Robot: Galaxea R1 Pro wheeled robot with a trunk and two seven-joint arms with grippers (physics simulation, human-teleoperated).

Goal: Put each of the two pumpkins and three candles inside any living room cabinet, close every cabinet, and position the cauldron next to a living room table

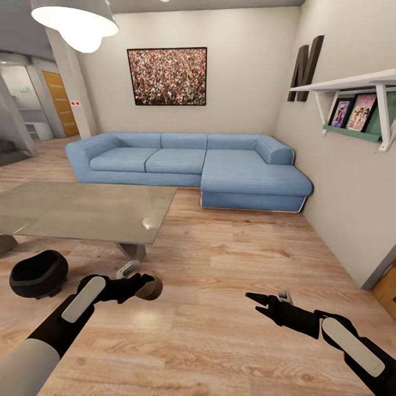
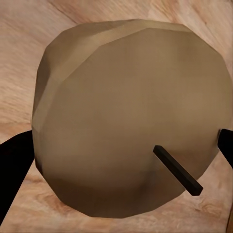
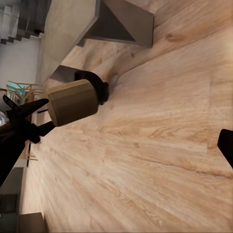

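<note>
Living-room floor (image 1: 220,308): left fingers (image 2: 12,165) grip candle (image 2: 131,116).

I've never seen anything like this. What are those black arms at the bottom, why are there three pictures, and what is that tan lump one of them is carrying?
It is a simulated two-armed robot. The wide picture comes from a camera on its head; the other two sit near each gripper. The left gripper is shut on a stubby tan candle; its own camera looks at the candle's flat top and dark wick. The right gripper holds nothing, and its camera sees the left gripper with the candle from the side. A black cauldron stands on the wood floor beside a low grey table, with a blue sofa behind.
</note>
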